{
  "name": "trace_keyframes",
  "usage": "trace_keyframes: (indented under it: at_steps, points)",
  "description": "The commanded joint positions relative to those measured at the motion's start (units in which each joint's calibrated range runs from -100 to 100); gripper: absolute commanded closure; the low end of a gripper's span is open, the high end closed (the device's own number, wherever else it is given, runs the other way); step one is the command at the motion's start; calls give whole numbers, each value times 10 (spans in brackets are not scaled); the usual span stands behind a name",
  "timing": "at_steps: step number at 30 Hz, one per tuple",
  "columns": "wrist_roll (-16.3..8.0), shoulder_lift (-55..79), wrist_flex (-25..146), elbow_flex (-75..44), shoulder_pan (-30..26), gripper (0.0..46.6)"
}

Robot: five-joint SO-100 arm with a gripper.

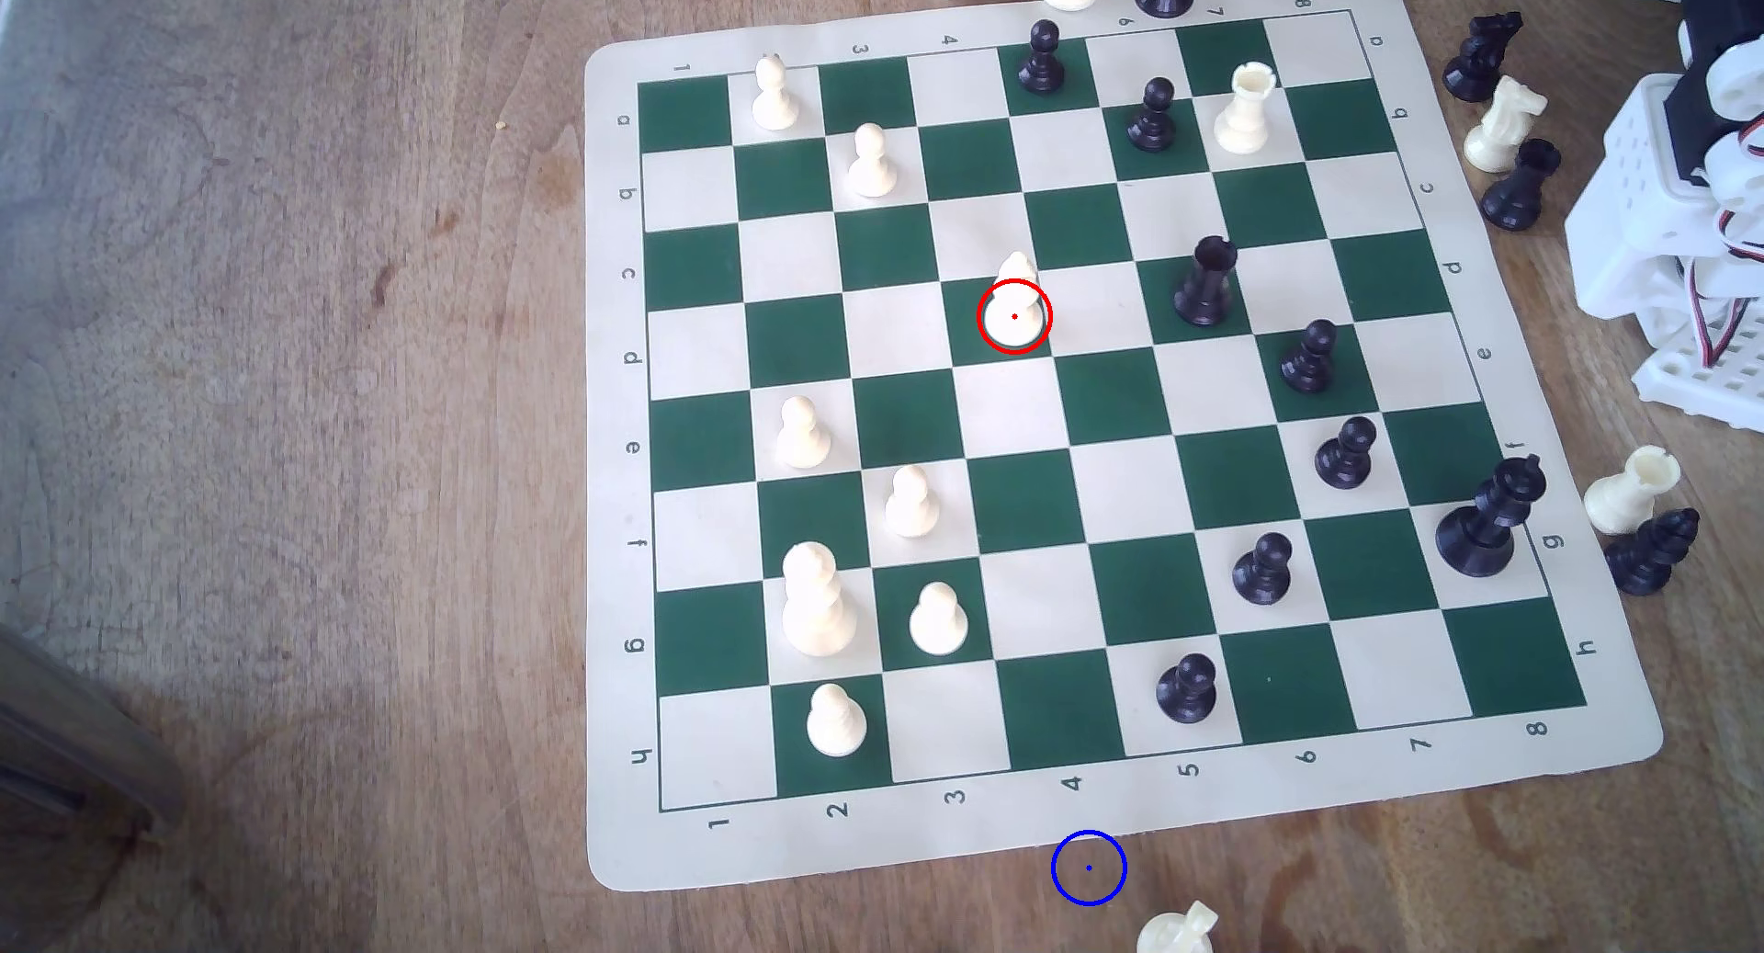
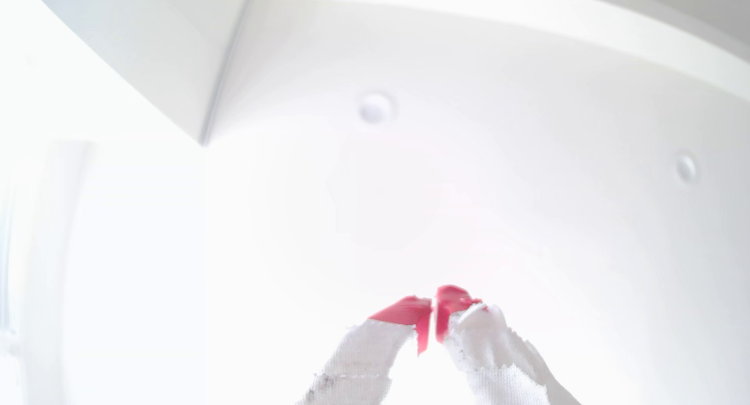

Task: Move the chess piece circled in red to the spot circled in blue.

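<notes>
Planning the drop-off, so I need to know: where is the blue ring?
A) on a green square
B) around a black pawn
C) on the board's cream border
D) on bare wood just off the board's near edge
D: the blue ring lies on the brown tabletop, just past the board edge by file 4.

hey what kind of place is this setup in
Probably a home or hobby workspace, not a factory: a roll-up chess mat with loose pieces lies on a worn wooden table, and the gripper points up at a white ceiling with a recessed light.
</notes>
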Motion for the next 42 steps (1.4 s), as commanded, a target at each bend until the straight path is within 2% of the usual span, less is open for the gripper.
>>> trace_keyframes:
  at_steps: [1, 21, 23, 27, 28, 29, 30, 31, 37, 42]
  points:
    - [3, 0, -12, 9, 3, 465]
    - [3, 0, -12, 9, 3, 465]
    - [-4, 0, -6, 9, 1, 465]
    - [-3, 0, 141, 9, -3, 464]
    - [5, 0, 239, 9, -21, 464]
    - [46, 0, 299, 9, -34, 465]
    - [76, 0, 365, 9, -43, 465]
    - [84, 0, 409, 9, -50, 465]
    - [78, 0, 706, 9, -46, 465]
    - [17, 1, 1019, -68, -28, 465]
